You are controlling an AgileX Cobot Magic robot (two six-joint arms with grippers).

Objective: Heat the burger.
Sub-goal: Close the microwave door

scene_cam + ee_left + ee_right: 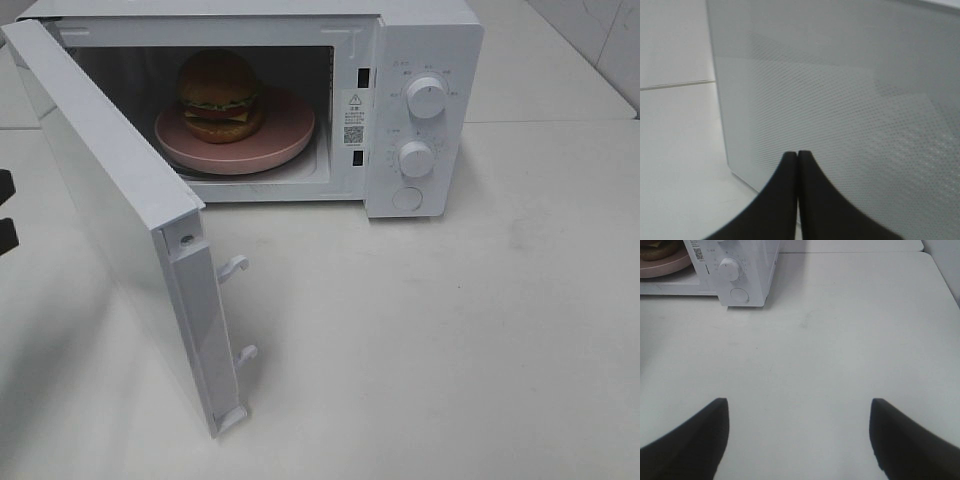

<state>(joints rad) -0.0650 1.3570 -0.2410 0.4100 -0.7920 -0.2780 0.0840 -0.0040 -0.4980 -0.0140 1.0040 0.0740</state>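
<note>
The burger (220, 95) sits on a pink plate (285, 135) inside the white microwave (425, 60). The microwave's door (120, 200) stands wide open, swung out to the front left. My left gripper (798, 153) is shut and empty, its fingertips together close to the outer face of the door (850, 100). My right gripper (799, 401) is open and empty above the bare table, well to the right of the microwave (747, 270). An edge of the burger (657, 250) and of the plate (667, 264) shows in the right wrist view.
The microwave has two knobs (427, 97) and a round button (407, 198) on its right panel. Two latch hooks (234, 266) stick out of the door's free edge. The white table (450, 340) spreads out in front and to the right.
</note>
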